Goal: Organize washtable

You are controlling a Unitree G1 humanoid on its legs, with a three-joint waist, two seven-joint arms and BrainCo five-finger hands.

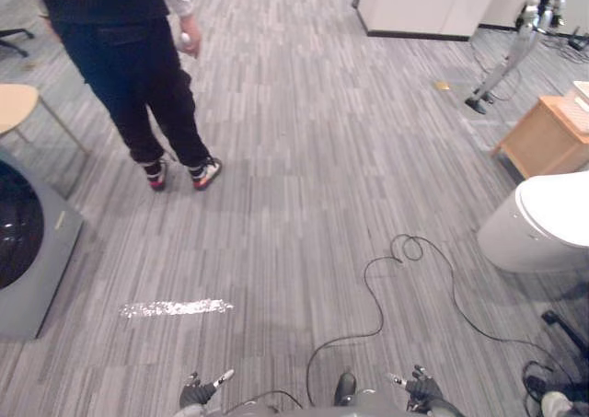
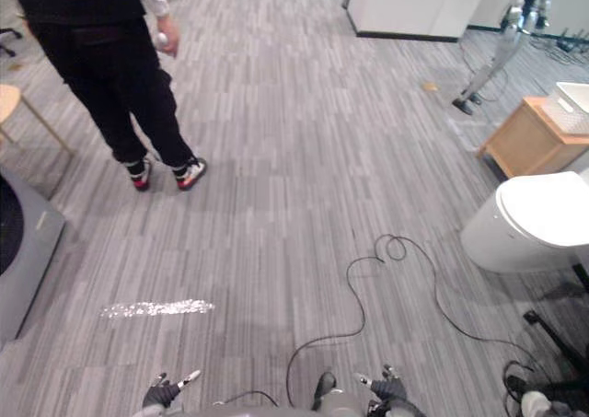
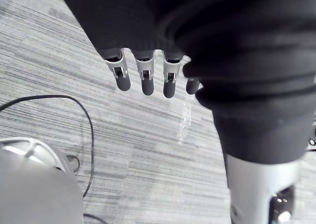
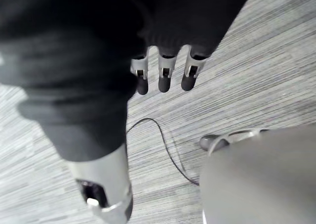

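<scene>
A light wooden washtable [image 1: 543,136] with a white basin [image 2: 575,95] on top stands far off at the right, well beyond both hands. My left hand [image 1: 198,394] hangs low at the bottom edge over the grey carpet. Its fingers [image 3: 145,80] are straight and hold nothing. My right hand [image 1: 419,389] hangs likewise at the bottom right, its fingers [image 4: 164,78] relaxed over the bare floor.
A person [image 1: 138,67] in dark clothes stands ahead on the left. A grey washing machine [image 1: 28,242] and a round wooden table [image 1: 14,104] are at the left edge. A white toilet [image 1: 538,224] sits at the right. Another robot [image 1: 520,40] and a white cabinet [image 1: 423,3] are far back.
</scene>
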